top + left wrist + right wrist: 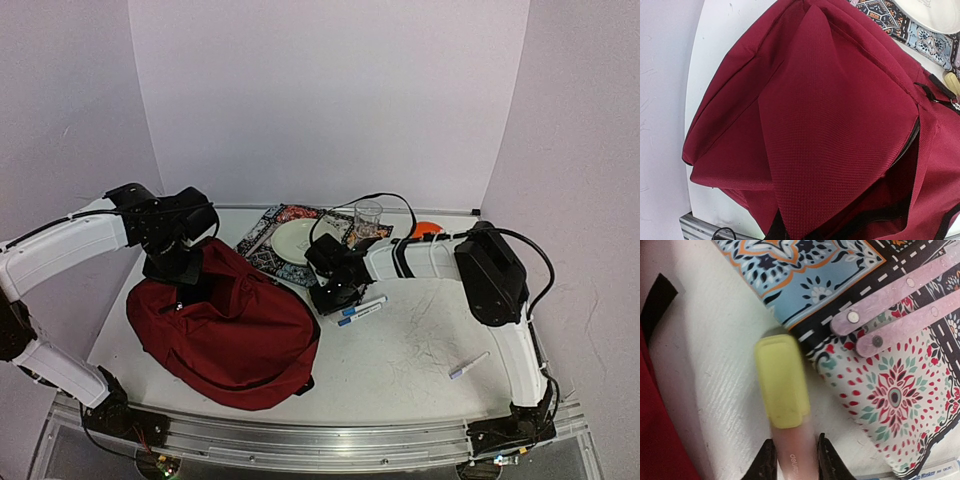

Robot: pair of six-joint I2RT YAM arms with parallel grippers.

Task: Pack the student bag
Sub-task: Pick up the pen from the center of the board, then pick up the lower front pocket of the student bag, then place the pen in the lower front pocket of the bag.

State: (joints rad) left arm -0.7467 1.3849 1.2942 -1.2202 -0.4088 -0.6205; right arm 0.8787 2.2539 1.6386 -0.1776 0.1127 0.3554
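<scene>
White surface (420,330) and pale walls enclosed the scene. Nearest, a loose marker (468,366) lay to the right, well apart from the rest. The student bag (225,335) slumped at left, its top flap pinched and lifted by the left gripper (180,268), which held the unzipped mouth open. Just beside the bag, the right gripper (796,462) stood narrow, its fingers against the barrel of a yellow-capped highlighter (782,390) lying flat. I judged this to be the pick-up step. The next move called for a lift, then a carry leftward into the mouth. Blue-and-white markers (362,310) lay close by. Beyond them, a patterned mat (262,248) bearing a plate (292,240) and a glass (368,218) crowded the cap end.
</scene>
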